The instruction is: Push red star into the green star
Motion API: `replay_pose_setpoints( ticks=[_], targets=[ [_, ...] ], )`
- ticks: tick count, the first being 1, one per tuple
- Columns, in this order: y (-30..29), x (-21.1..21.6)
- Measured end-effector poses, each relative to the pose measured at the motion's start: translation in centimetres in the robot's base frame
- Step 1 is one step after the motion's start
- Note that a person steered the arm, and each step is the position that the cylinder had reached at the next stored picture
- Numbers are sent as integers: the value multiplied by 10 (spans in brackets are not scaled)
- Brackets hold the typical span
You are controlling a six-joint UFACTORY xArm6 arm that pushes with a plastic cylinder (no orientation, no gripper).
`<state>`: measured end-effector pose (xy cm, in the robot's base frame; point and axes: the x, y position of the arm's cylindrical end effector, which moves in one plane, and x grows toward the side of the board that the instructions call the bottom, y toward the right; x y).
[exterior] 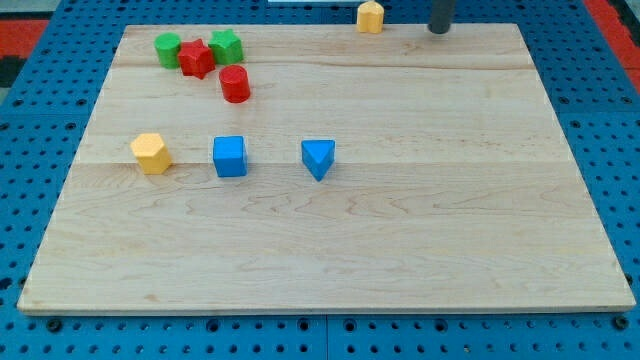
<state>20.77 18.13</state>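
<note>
The arm carries no claw, so no open or closed state applies; it ends in a dark rod whose tip rests at the view's top edge of the table, just right of a yellow block. The red star lies well apart from the tip, toward the view's top left. It sits between the green cylinder and the green star, touching both. A red cylinder stands just below.
</note>
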Motion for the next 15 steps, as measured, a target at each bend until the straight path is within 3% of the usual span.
replay_pose_setpoints(
  ticks=[2,4,5,6,9,12,15],
  targets=[
    [0,16],
    [-120,78],
    [-135,131],
    [-173,152],
    [-193,157],
    [-341,139],
    [-349,117]
  ],
)
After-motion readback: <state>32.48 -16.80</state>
